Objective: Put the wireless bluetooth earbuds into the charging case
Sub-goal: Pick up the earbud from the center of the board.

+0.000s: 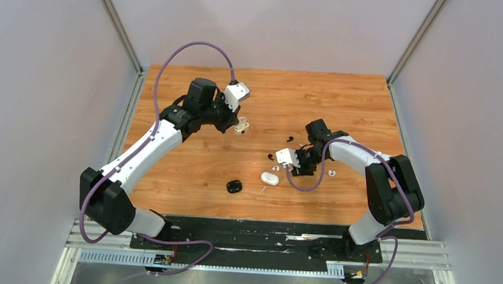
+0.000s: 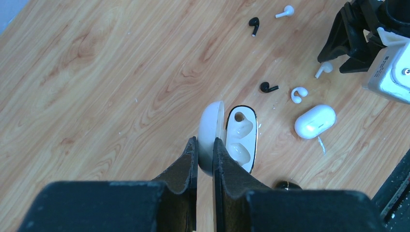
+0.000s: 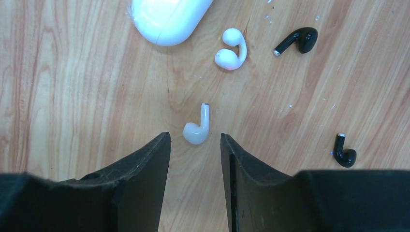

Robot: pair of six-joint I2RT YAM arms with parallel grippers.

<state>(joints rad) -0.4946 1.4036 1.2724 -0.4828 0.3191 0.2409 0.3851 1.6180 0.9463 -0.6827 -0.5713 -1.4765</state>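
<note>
One earbud lies between the right tool's tips.

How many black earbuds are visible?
2. One black earbud lies beside the white hook-shaped earbud; the other black earbud lies near the right gripper. Others may be hidden.

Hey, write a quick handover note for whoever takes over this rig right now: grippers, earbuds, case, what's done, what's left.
Left gripper: shut on the lid of the open white case; both sockets look empty.
Right gripper: open, fingers either side of a white stemmed earbud lying on the table.
Done: case open, nothing seated.
Left: grasp that earbud, seat it in the case; two black earbuds lie loose nearby.
</note>
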